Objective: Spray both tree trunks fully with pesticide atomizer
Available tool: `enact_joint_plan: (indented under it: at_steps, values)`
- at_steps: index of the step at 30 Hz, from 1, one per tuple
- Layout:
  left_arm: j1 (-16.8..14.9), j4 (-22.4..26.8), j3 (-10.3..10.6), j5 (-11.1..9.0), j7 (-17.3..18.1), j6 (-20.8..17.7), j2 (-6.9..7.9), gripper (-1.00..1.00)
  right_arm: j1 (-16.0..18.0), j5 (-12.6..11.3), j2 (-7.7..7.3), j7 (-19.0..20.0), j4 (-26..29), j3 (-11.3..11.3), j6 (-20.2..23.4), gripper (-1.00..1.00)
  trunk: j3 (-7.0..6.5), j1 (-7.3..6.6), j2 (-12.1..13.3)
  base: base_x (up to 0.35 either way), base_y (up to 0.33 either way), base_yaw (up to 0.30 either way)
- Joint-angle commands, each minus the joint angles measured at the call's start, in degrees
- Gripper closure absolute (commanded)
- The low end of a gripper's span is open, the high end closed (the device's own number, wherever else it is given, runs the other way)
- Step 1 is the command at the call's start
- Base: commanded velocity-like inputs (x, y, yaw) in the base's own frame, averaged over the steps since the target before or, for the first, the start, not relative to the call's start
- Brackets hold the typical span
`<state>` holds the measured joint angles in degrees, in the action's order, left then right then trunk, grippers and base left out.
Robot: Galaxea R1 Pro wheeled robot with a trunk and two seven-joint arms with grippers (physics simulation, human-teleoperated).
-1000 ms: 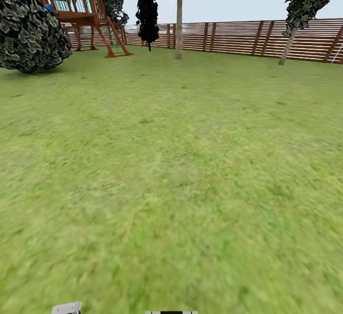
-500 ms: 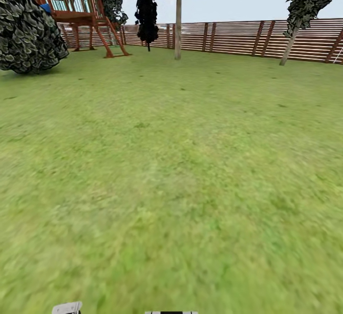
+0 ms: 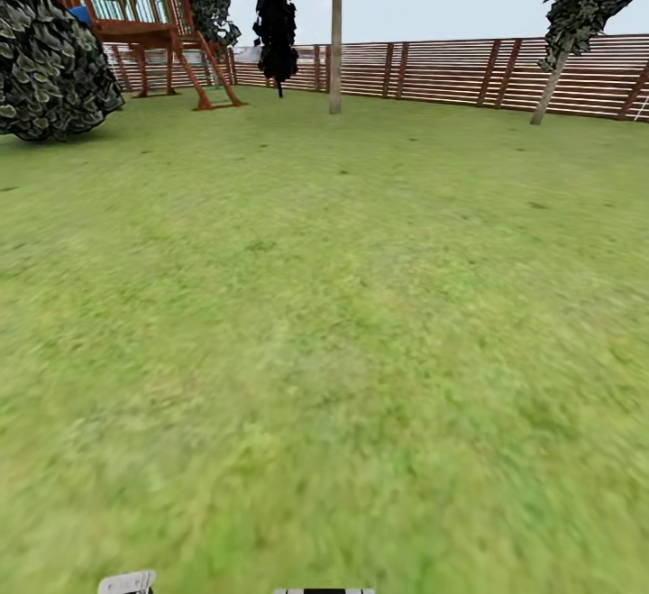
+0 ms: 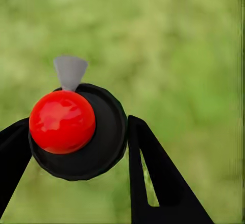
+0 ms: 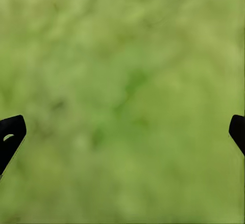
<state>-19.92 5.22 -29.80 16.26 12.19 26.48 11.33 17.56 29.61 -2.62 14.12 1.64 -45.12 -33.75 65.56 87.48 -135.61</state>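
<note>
Left gripper (image 4: 76, 147) pinching atomizer (image 4: 76, 132) over lawn (image 3: 324, 324), red cap facing the wrist camera, right gripper (image 5: 122, 132) spread wide above grass, tree (image 3: 335, 35) and fence (image 3: 451, 71) far ahead.

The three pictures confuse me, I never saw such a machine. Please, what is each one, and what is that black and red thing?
A wheeled robot with two arms took them. The head camera looks over a lawn toward a wooden fence, a tree trunk, a leaning tree and a play tower. The other two cameras sit near each arm's gripper, looking down at grass. The left gripper holds the pesticide atomizer, seen from above: black body, red knob, grey nozzle. The right gripper is open, holding nothing.
</note>
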Motion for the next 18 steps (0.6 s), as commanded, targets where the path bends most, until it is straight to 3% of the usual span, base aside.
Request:
enact_joint_plan:
  at_steps: [1, 18]
  values:
    - [0.0, 0.0, -0.5, 0.3, 0.3, 0.2, 0.01, 1.00, 0.0, 0.2, -0.01, 0.4, 0.0, -0.5, -0.1, -1.00, 0.04, 0.02, 0.0, 0.332, -0.107, 0.000]
    - [0.0, 0.0, -0.5, 0.3, 0.3, 0.2, 0.01, 1.00, 0.0, 0.2, -0.01, 0.4, 0.0, -0.5, -0.1, -1.00, 0.04, 0.02, 0.0, 0.332, -0.107, 0.000]
